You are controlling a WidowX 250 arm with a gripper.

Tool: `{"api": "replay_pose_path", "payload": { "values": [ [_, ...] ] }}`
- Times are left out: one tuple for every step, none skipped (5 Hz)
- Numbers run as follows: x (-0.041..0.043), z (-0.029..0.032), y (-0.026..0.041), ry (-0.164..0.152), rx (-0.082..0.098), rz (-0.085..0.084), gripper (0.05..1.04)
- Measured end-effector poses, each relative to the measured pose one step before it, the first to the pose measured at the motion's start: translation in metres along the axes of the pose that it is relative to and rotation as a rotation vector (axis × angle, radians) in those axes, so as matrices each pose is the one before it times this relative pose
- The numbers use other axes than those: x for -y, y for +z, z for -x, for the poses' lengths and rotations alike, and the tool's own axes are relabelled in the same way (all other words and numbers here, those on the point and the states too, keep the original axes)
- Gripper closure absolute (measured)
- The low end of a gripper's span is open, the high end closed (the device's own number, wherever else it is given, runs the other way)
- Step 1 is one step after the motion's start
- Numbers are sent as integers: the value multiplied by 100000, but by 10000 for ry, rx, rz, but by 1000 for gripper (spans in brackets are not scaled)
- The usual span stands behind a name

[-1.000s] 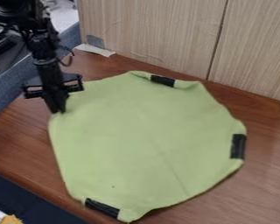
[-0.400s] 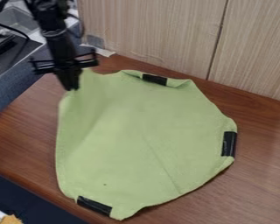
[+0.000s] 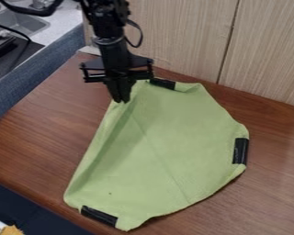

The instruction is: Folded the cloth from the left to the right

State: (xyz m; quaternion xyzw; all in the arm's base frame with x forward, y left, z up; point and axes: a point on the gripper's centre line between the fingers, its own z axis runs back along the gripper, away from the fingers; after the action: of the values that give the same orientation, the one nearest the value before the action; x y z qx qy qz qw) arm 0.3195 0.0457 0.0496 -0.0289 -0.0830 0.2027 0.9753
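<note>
"Green cloth (image 3: 168, 151) on the table (image 3: 39, 133), yes?"

"Yes, I see it reaching from near the back edge to near the front edge, three black strips (image 3: 240, 151) along its rim."

"And your gripper (image 3: 120, 99)?"

"I have its fingers closed on the cloth's upper left, a crease running down from them."

"Around that?"

"Wood panel (image 3: 180, 43) along the back edge, sink (image 3: 19, 24) beyond the left edge."
</note>
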Motion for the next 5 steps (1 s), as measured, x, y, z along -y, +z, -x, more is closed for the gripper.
{"api": "replay_pose_path", "payload": {
  "values": [
    [2492, 918, -2212, -558, -443, 83, 1016],
    [427, 62, -2029, -54, -267, -122, 997],
    [-55, 355, -782, 113, -216, -165, 840],
    [50, -62, 0, 7, 39, 32, 572],
    [45, -40, 676, 121, 117, 101, 266]
  ]
}}
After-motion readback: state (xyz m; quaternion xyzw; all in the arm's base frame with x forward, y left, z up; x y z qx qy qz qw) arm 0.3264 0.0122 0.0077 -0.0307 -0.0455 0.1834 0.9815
